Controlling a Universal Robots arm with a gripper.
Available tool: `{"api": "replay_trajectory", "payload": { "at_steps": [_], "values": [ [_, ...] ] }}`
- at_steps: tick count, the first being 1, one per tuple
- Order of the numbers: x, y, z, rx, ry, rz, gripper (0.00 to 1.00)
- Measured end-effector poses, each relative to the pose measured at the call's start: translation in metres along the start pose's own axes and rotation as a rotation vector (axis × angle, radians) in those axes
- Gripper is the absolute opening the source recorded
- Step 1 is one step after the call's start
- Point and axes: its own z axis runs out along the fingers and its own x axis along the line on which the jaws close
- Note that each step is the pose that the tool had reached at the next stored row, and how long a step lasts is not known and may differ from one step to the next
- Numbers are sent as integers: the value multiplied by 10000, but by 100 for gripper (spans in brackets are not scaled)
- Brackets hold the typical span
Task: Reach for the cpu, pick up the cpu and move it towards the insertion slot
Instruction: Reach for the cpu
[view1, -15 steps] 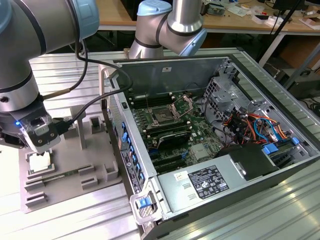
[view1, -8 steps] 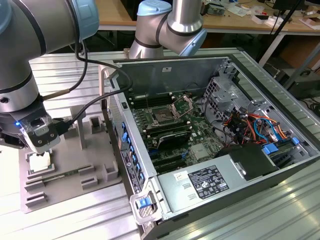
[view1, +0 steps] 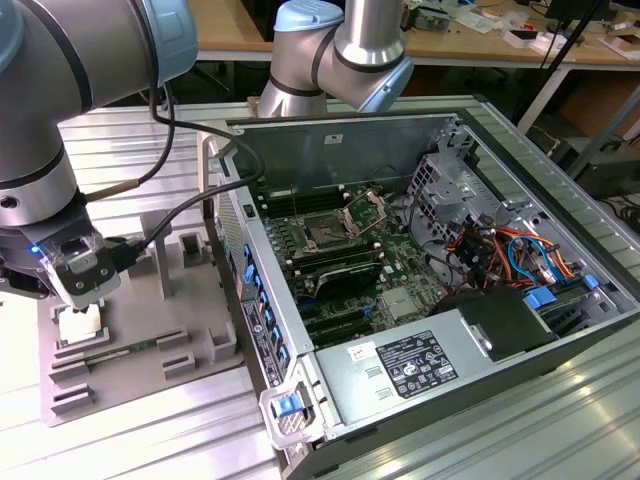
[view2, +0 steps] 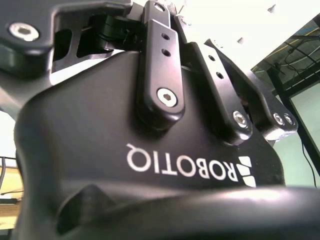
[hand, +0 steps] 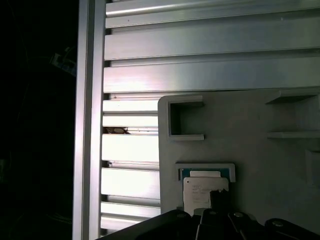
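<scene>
The cpu (view1: 80, 323) is a small pale square chip lying in a holder on the grey tray (view1: 140, 330) at the exterior view's left. My gripper (view1: 84, 303) hangs right over it, low above the tray. In the first wrist view the cpu (hand: 202, 192) lies in its raised pocket, and a dark part of the gripper (hand: 218, 199) covers one edge of it. The gripper's black body (view2: 150, 150) shows close up in the second wrist view. The insertion slot (view1: 325, 233) sits on the green board inside the open computer case, with its metal frame (view1: 366, 210) hinged up.
The open computer case (view1: 440, 250) takes up the middle and the exterior view's right, with a metal wall (view1: 235, 240) between tray and board. Cables (view1: 500, 250) and a power supply (view1: 410, 365) lie inside. Ribbed aluminium table profiles (hand: 200, 50) surround the tray.
</scene>
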Motion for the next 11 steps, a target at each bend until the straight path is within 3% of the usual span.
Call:
{"api": "replay_trajectory", "payload": {
  "at_steps": [11],
  "values": [
    [22, -1, 31, 0, 0, 0, 11]
  ]
}}
